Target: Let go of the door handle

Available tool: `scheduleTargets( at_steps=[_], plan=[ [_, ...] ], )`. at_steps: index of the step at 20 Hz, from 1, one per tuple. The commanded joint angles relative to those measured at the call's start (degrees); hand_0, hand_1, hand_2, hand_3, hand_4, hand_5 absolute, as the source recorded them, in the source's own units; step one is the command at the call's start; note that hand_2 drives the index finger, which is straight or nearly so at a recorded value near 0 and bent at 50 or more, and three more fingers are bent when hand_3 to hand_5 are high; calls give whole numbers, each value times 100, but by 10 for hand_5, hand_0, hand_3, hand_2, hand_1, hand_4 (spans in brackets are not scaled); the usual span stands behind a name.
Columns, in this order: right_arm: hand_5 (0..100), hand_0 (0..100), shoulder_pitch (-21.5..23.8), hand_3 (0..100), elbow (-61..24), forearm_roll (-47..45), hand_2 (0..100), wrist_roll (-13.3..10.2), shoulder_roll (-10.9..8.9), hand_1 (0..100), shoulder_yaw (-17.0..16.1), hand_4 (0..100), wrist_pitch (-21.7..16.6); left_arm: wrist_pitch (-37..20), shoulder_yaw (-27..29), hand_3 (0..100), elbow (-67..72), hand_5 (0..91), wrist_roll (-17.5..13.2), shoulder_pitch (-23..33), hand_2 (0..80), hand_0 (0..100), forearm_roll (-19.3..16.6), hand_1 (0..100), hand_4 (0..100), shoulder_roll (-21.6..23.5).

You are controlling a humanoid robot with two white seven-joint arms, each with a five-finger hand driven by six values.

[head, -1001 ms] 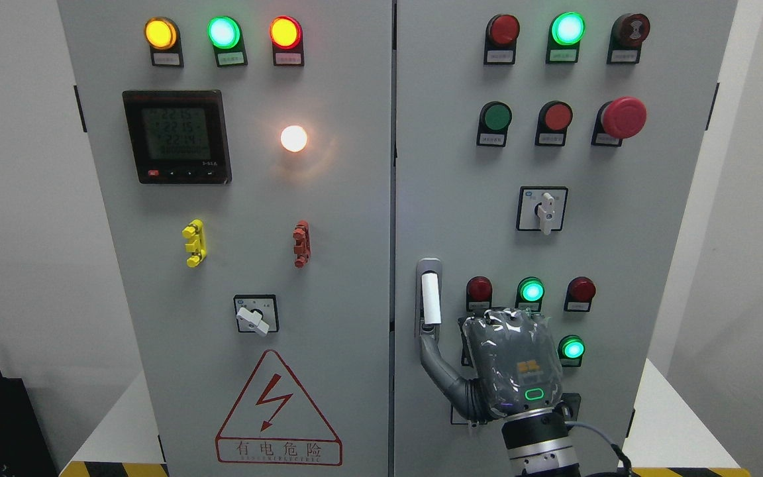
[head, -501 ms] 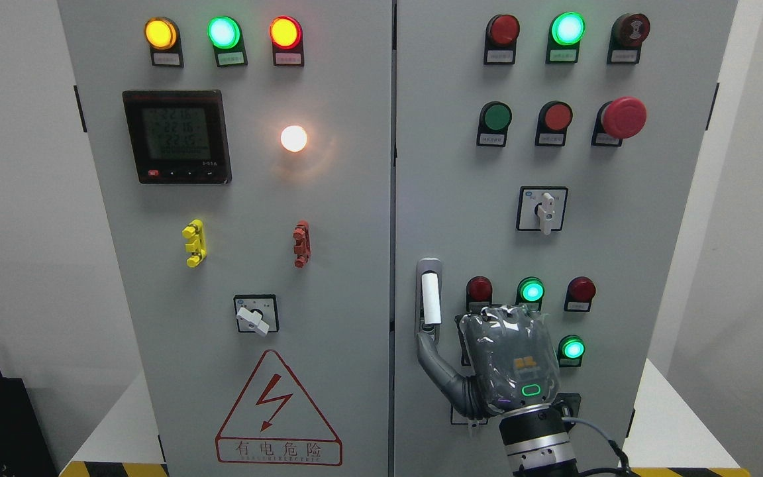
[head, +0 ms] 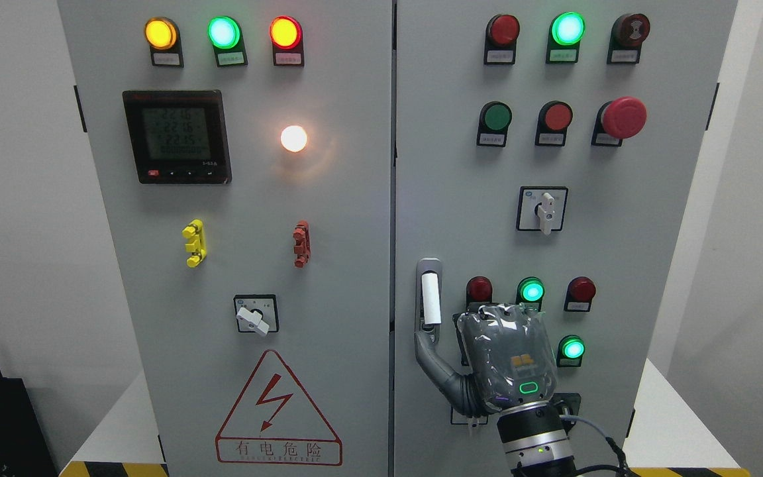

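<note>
The door handle (head: 429, 295) sits at the right door's (head: 474, 218) left edge. The right hand (head: 504, 361) is just right of it, below the rotary switch (head: 542, 209).

The right hand (head: 497, 361) rests against the cabinet door (head: 613, 265), thumb tip just below the door handle (head: 430, 298).

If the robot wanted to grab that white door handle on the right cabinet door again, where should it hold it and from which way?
Probably around the white bar's middle or lower part, coming straight at the door from the front. The bar stands upright in a narrow recess near the right door's left edge, so fingers would likely have to hook behind it from the side. The right hand sits just beside it.
</note>
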Motion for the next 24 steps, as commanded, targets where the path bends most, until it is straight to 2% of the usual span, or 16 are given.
scheduleTargets(
  at_steps=[1, 24],
  plan=[
    [962, 386, -47, 1000, 85, 0, 1000, -1, 1, 0, 19, 1000, 11, 2, 9, 0, 53, 0, -5, -17, 0, 120, 6, 389, 0, 0],
    [961, 406, -136, 1000, 173, 0, 1000, -1, 10, 0, 19, 1000, 134, 2, 9, 0, 53, 0, -5, -17, 0, 120, -2, 389, 0, 0]
  ],
)
